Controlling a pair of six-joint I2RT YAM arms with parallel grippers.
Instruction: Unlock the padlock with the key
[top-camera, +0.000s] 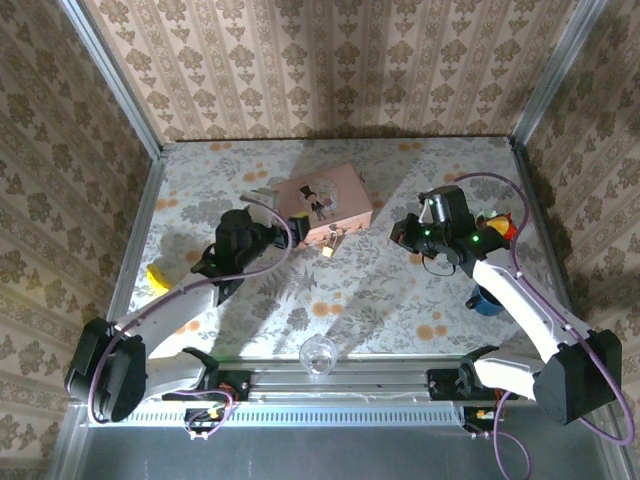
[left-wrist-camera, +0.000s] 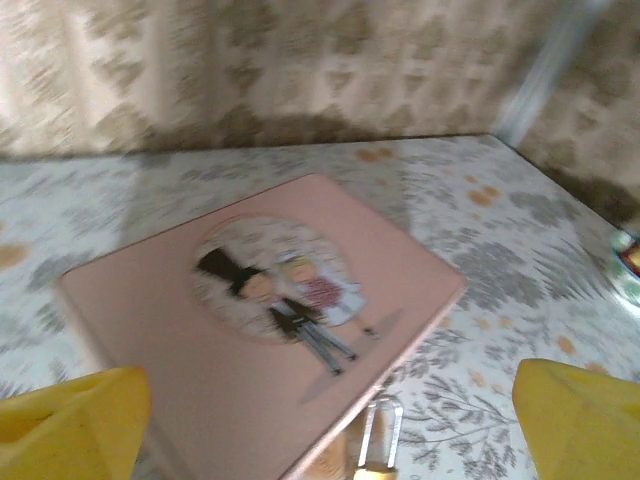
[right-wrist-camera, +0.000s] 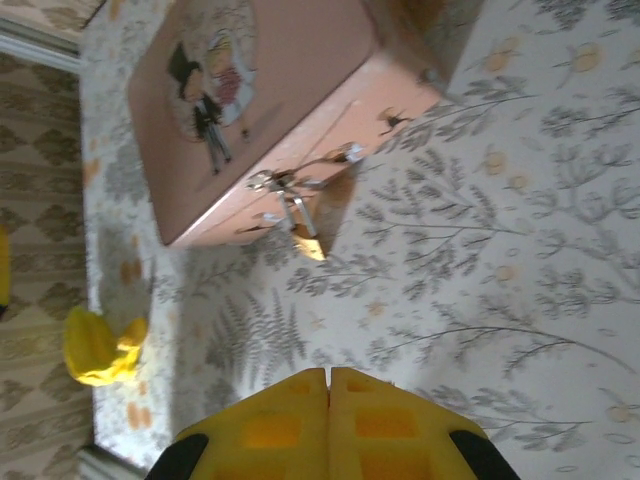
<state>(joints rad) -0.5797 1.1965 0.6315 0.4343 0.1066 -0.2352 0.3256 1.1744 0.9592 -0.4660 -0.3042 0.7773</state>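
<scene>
Left gripper (left-wrist-camera: 325, 435) holds its yellow foam pads (left-wrist-camera: 70, 420) wide apart, with nothing between them. It hovers at 9 o'clock from the pink rectangular box with a top-hatted figure on its lid (top-camera: 325, 200). Right gripper (right-wrist-camera: 328, 425) has its pads pressed together, at 3 o'clock from the box. Whether the tiny dark-grey metal key sits between those pads is too hard to tell. The small brass-gold padlock with a thin silvery shackle (right-wrist-camera: 306, 243) hangs on the box's front clasp, at 6 o'clock from the lid picture. The step looks like moving in on the lock. Next, the key needs lining up with the keyhole. No words or brand names can be read.
</scene>
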